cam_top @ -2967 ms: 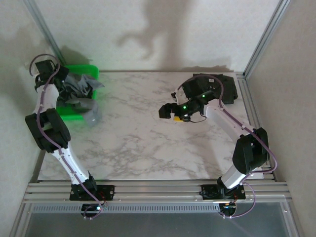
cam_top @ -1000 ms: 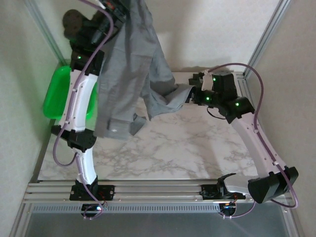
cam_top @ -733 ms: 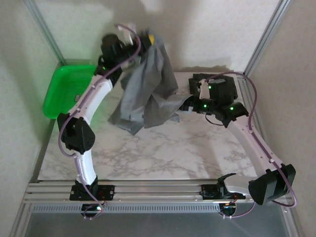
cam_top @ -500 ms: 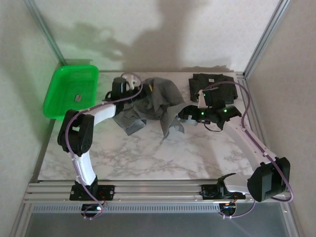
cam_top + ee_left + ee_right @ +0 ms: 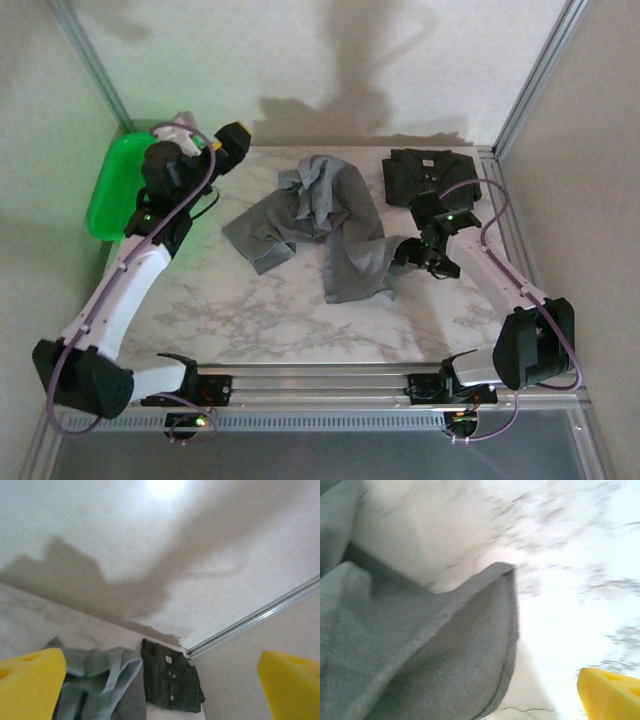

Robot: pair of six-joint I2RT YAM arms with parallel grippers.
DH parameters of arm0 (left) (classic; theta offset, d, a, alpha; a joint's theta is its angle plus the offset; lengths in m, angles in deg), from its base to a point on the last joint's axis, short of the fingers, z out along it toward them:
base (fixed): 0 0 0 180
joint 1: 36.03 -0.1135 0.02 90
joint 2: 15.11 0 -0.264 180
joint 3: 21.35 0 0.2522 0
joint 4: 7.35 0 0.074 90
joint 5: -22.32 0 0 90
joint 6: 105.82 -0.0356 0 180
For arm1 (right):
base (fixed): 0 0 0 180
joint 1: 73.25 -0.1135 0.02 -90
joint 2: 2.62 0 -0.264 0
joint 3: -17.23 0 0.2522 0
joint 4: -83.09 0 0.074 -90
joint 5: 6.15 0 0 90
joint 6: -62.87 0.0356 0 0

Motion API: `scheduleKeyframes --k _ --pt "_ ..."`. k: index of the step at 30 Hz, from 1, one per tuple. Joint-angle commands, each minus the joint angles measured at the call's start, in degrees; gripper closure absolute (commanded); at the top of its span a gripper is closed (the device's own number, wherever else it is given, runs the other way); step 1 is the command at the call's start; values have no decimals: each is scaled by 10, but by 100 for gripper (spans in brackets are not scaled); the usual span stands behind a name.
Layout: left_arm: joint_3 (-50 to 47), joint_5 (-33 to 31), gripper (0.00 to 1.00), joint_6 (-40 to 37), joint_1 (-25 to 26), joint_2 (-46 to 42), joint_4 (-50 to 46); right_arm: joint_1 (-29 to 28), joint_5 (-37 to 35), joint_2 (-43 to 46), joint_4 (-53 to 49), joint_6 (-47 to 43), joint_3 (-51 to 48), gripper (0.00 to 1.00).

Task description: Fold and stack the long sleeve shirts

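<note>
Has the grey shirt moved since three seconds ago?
Yes. The grey shirt left the green tray and now lies rightward, mid-table.

No legible text, brand, number or sign, one small pale tag at the collar of the charcoal shirt, its lettering too small to read

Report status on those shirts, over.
Plain grey cloth shirt crumpled mid-table. Left hand open, raised; right hand open at its edge. Charcoal cloth shirt folded far right. Green plastic tray aside.
</note>
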Motion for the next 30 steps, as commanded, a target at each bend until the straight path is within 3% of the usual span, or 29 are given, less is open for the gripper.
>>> scheduleKeyframes --k 1,4,6,8,10,15,19,23,26,28,30 --pt "-89 -28 8 40 19 64 -155 15 -93 29 15 17 75 1" --pt "-119 -9 13 93 46 113 -105 2 -30 13 105 -50 141 1" --pt "-113 3 14 117 61 164 -68 -10 62 -45 129 -94 214 1" --pt "-108 15 20 150 66 209 -53 -23 85 -138 55 -97 328 1" --pt "-101 -1 24 166 70 235 -60 -26 87 -191 10 -64 370 2" --pt "-110 -17 30 211 81 269 -28 -14 84 -98 13 35 163 3" --pt "-113 -38 42 232 78 290 13 -23 165 -34 147 -43 97 1" --pt "-48 -19 54 208 80 351 -16 -32 239 -258 110 -162 334 7" --pt "-56 -32 66 214 82 362 -32 -52 226 -418 69 -233 536 7" --pt "-78 -45 75 226 78 352 -16 -42 266 -500 54 -205 639 6" --pt "-87 -48 92 231 72 343 -3 -47 287 -579 22 -183 762 6"
